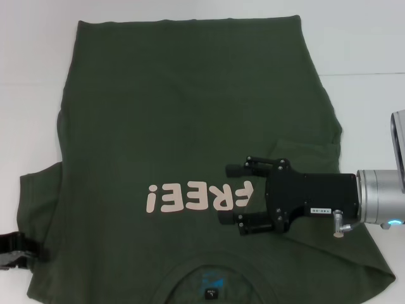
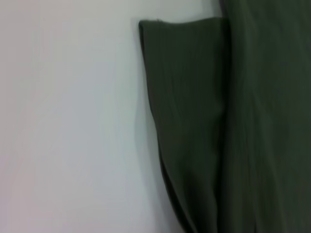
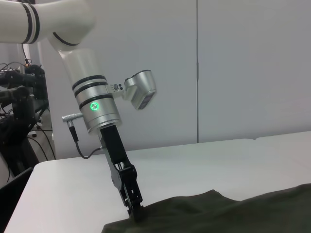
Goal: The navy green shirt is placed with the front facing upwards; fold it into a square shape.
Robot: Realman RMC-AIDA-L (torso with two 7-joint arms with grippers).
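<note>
The navy green shirt [image 1: 177, 107] lies flat on the white table [image 1: 367, 44], front up, with its neck nearest me and the pale letters "FREE!" [image 1: 199, 197] on the chest. Its sleeve on my right is folded in over the body [image 1: 310, 152]. My right gripper [image 1: 233, 194] hangs open over the chest next to the letter F, with nothing between its fingers. My left gripper [image 1: 11, 251] is at the outer edge of the left sleeve [image 1: 38, 190]. In the right wrist view the left gripper [image 3: 135, 211] points down, its tip touching the cloth [image 3: 233, 213]. The left wrist view shows that sleeve [image 2: 189, 121].
Bare white tabletop [image 2: 73, 121] surrounds the shirt on the left, the far side and the right. A seam in the table [image 1: 373, 74] runs at the right. Dark equipment and cables [image 3: 17, 116] stand beyond the table's far left, against a pale wall.
</note>
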